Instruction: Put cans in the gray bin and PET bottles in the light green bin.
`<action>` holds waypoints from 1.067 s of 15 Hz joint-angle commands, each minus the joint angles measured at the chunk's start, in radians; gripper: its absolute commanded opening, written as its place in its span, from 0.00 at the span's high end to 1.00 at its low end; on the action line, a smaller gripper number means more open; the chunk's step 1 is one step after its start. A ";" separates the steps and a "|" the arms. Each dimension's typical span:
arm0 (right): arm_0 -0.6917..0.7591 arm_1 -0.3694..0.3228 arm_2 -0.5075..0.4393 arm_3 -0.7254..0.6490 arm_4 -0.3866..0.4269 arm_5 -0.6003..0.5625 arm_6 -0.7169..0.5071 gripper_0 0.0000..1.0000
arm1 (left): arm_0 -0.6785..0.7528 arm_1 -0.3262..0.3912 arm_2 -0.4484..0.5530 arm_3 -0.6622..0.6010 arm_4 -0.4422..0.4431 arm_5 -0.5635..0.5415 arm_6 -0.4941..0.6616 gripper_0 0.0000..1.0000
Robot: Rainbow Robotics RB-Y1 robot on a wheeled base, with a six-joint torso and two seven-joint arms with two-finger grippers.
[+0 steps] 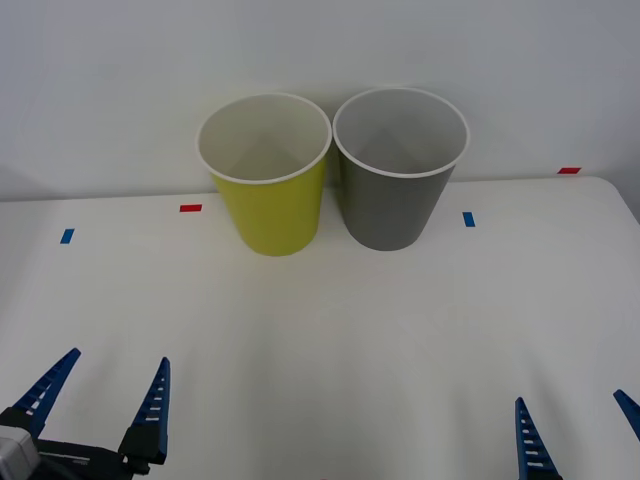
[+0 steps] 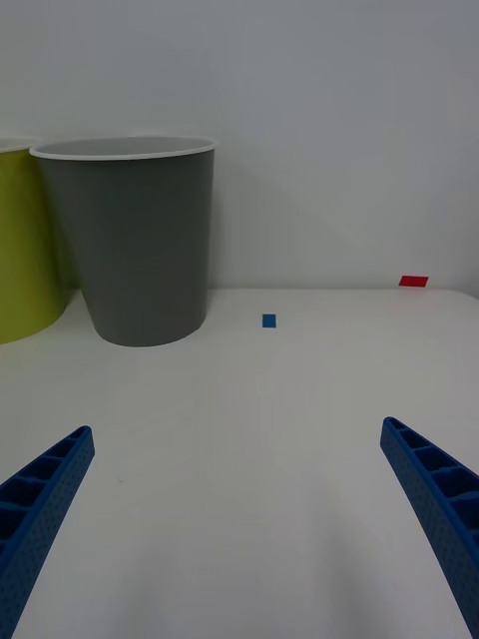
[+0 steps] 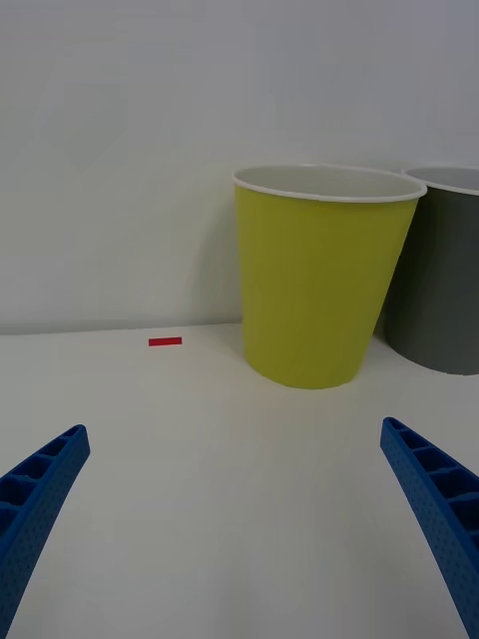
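Pincers [image 1: 102,392] [image 1: 575,432] high — fingers spread

Matt, smooth-looking yellow-green on the light green bin [image 1: 270,215]; matt dark gray on the gray bin [image 1: 390,210]. Smooth matt white table [image 1: 330,330]; ribbed blue fingers [image 3: 434,499].

Light: falling bright and even, glaring nowhere.
Shadows: pooling softly behind the light green bin [image 1: 268,205] and gray bin [image 1: 395,195].
Focus: staying sharp throughout.
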 commanded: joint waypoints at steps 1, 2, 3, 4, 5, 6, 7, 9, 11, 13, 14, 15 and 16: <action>0.000 0.000 0.000 0.000 0.000 0.000 0.000 0.00 | 0.053 -0.028 0.002 0.000 -0.028 -0.030 -0.011 0.00; 0.000 0.000 0.000 0.000 0.000 0.000 0.000 0.00 | 0.069 -0.030 0.002 0.000 -0.034 -0.034 -0.011 0.00; 0.000 0.000 0.000 0.000 0.000 0.000 0.000 0.00 | 0.078 -0.030 0.003 0.007 -0.037 -0.050 -0.011 0.00; 0.000 0.000 0.000 0.000 0.000 0.000 0.000 0.00 | 0.083 -0.031 0.003 0.031 -0.043 -0.090 -0.009 0.00; 0.000 0.000 0.000 0.000 0.000 0.000 0.000 0.00 | 0.081 -0.033 0.002 0.054 -0.046 -0.119 -0.011 0.00; 0.000 0.000 0.000 0.000 0.000 0.000 0.000 0.00 | 0.089 -0.034 0.000 0.065 -0.051 -0.134 -0.009 0.00; 0.000 0.000 0.000 0.000 0.000 0.000 0.000 0.00 | 0.101 -0.034 0.002 0.066 -0.052 -0.148 -0.009 0.00; 0.000 0.000 0.000 0.000 0.000 0.000 0.000 0.00 | 0.136 -0.041 0.000 0.066 -0.056 -0.171 -0.009 0.00; 0.000 0.000 0.000 0.000 0.000 0.000 0.000 0.00 | 0.136 -0.041 0.000 0.066 -0.056 -0.171 -0.009 0.00; 0.000 0.000 0.000 0.000 0.000 0.000 0.000 0.00 | 0.136 -0.041 0.000 0.066 -0.056 -0.171 -0.009 0.00; 0.000 0.000 0.000 0.000 0.000 0.000 0.000 0.00 | 0.136 -0.041 0.000 0.066 -0.056 -0.171 -0.009 0.00; 0.000 0.000 0.000 0.000 0.000 0.000 0.000 0.00 | 0.136 -0.041 0.000 0.066 -0.056 -0.171 -0.009 0.00; 0.000 0.000 0.000 0.000 0.000 0.000 0.000 0.00 | 0.136 -0.041 0.000 0.066 -0.056 -0.171 -0.009 0.00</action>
